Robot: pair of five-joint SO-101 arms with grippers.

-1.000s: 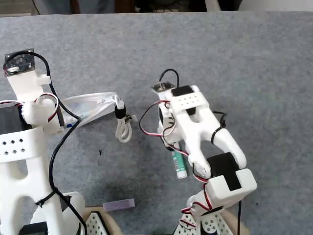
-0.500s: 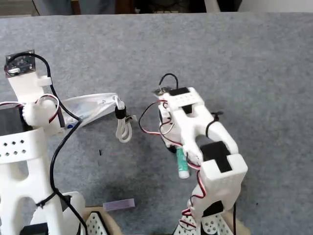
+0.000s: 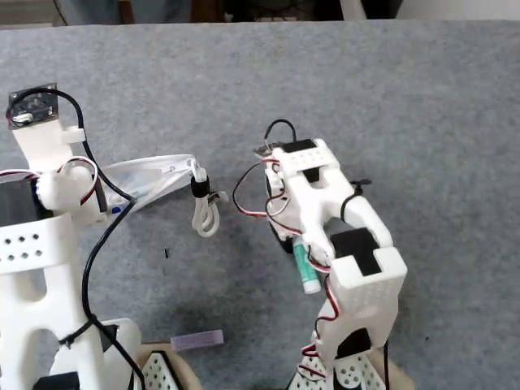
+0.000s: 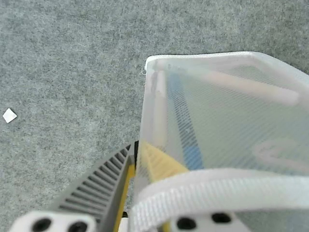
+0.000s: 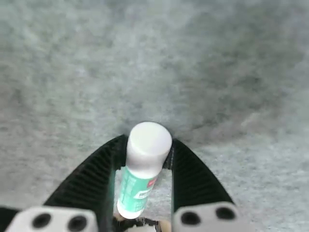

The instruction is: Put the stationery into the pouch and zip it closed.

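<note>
Pouch (image 3: 154, 180) sat pinched in left tool (image 4: 141, 162); right tool (image 5: 145, 145) gripped glue stick (image 5: 144, 164), at 4 o'clock from pouch in high view.

Cloth (image 3: 422, 106): grey, felt-like, spread over the table.
Scrap (image 4: 9, 115): small, white, laid on the cloth.
Speck (image 3: 166, 253): small, dark, seen on the cloth.
Board (image 3: 188, 367): tan, set at the near edge.

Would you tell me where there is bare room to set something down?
Bare mat lies beyond both arms and right of the right arm. Crowded between the arms: pouch, its white loop, the glue stick in the right gripper; a purple block near the front edge.
</note>
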